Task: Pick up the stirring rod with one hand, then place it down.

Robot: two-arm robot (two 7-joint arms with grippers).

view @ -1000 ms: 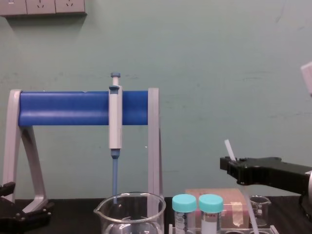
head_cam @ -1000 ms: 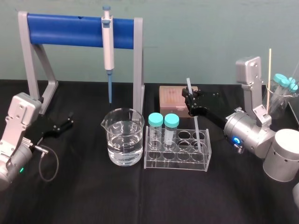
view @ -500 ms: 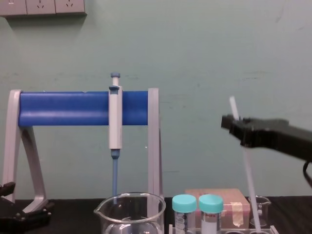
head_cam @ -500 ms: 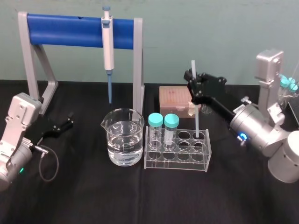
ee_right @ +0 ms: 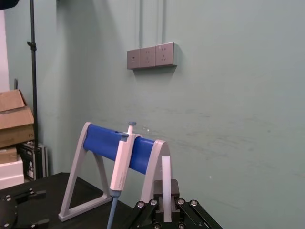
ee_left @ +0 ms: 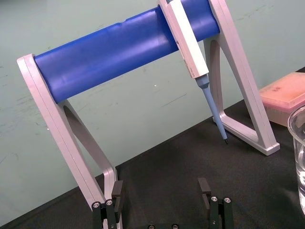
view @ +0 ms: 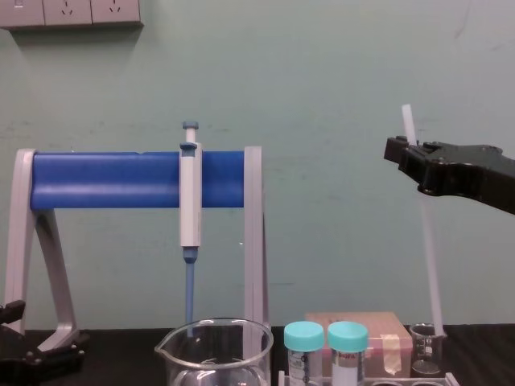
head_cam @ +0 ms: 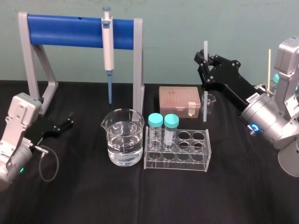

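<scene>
left gripper (head_cam: pixel 69 122) rests low on the black table (head_cam: pixel 93 196) at the left, jaws spread, empty. beyond the tube rack (head_cam: pixel 177 150) the right gripper (head_cam: pixel 204 63) is clamped near the top of the stirring rod (head_cam: pixel 204 100) — upright, raised, its lower end at the small beaker (head_cam: pixel 211 105).

Right gripper (head_cam: pixel 204 59) raised at far right, jaws clamped on the stirring rod (head_cam: pixel 204 95); left gripper (head_cam: pixel 67 124) rests low left, jaws apart.
</scene>
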